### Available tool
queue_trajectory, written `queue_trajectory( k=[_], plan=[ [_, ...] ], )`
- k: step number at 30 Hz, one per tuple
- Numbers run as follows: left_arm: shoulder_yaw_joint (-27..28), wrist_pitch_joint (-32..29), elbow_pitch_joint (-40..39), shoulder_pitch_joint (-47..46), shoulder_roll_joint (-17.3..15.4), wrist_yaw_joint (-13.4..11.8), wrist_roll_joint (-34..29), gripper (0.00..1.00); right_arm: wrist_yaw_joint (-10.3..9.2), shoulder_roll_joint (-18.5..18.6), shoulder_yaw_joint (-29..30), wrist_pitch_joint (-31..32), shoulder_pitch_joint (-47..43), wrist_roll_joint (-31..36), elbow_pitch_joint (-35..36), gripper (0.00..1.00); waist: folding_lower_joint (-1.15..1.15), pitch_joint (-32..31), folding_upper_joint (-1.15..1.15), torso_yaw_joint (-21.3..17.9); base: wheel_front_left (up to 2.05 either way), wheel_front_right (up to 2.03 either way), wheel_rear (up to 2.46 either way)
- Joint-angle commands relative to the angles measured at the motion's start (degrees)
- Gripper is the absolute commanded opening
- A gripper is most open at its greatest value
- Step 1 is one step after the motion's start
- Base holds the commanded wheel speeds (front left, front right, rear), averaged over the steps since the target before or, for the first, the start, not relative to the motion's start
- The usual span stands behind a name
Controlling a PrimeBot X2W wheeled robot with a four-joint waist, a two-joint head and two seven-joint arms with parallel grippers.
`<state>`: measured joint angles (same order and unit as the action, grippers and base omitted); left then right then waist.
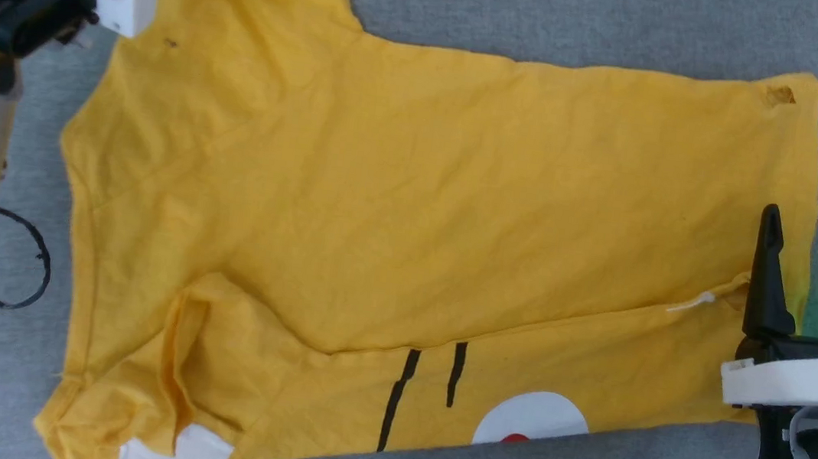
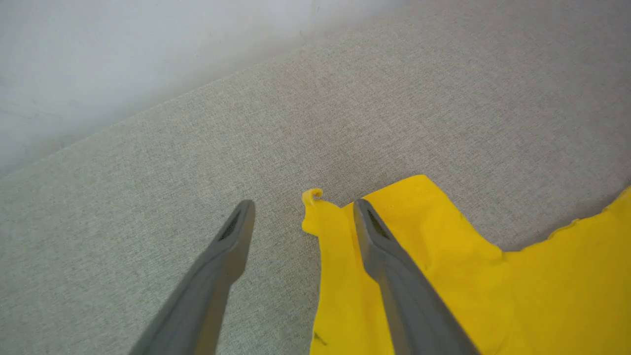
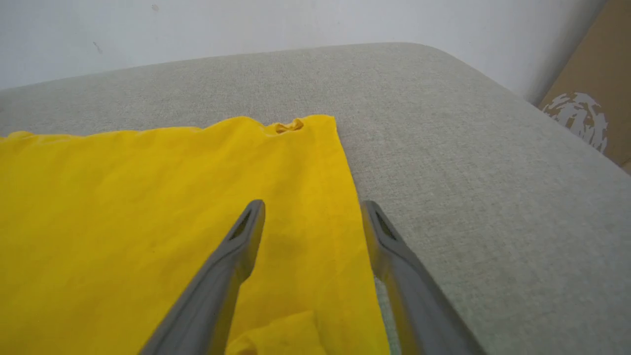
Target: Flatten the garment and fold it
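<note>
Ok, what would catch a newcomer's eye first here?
The bright yellow T-shirt lies spread across the grey padded surface, black stripes and a red-dotted white patch showing along its near edge. The right gripper hangs open at its right-hand hem, the left gripper open over a sleeve corner.

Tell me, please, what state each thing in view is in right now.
garment: spread out plain side up, lightly wrinkled, near edge folded over so that the print shows.
left hand: open, empty, fingers astride a sleeve edge.
right hand: open, empty, fingers astride the hem edge.
</note>
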<state>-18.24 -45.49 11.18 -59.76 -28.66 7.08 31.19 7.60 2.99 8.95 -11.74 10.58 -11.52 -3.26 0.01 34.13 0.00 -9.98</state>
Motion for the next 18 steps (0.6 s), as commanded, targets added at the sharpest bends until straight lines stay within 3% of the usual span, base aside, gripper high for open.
queue_trajectory(
  k=[1,7,8,10,18],
  plan=[
    [-0.1,-0.4,0.3,-0.8,-0.2,0.1,-0.2,1.00,-0.11,-0.1,0.0,-0.4,0.9,-0.4,-0.2,1.00,-0.01,2.1,0.00,-2.1,0.00,0.00,0.00],
    [-0.3,-3.6,1.6,-0.9,-1.1,-1.0,0.1,1.00,-0.11,-0.1,0.2,-1.4,1.8,-0.9,-1.9,1.00,-0.01,3.4,0.00,-3.2,0.00,0.00,0.00],
    [-0.3,-3.9,1.8,-0.6,-1.3,-1.3,0.1,0.57,-0.11,-0.1,0.2,-1.5,1.9,-0.9,-2.1,1.00,-0.01,3.5,0.00,-3.3,0.00,0.00,0.00],
    [-0.5,-4.4,1.8,0.0,-1.8,-1.4,0.0,0.00,-0.11,-0.1,0.2,-1.6,2.3,-1.0,-2.4,1.00,-0.01,3.6,0.00,-3.3,0.00,0.00,0.00],
    [-0.2,-1.2,0.7,1.1,-2.5,-1.1,0.0,0.00,-0.11,-0.1,1.0,-1.6,3.5,0.8,-2.0,1.00,-0.01,2.9,0.00,-2.3,0.00,0.00,0.00]
  ],
)
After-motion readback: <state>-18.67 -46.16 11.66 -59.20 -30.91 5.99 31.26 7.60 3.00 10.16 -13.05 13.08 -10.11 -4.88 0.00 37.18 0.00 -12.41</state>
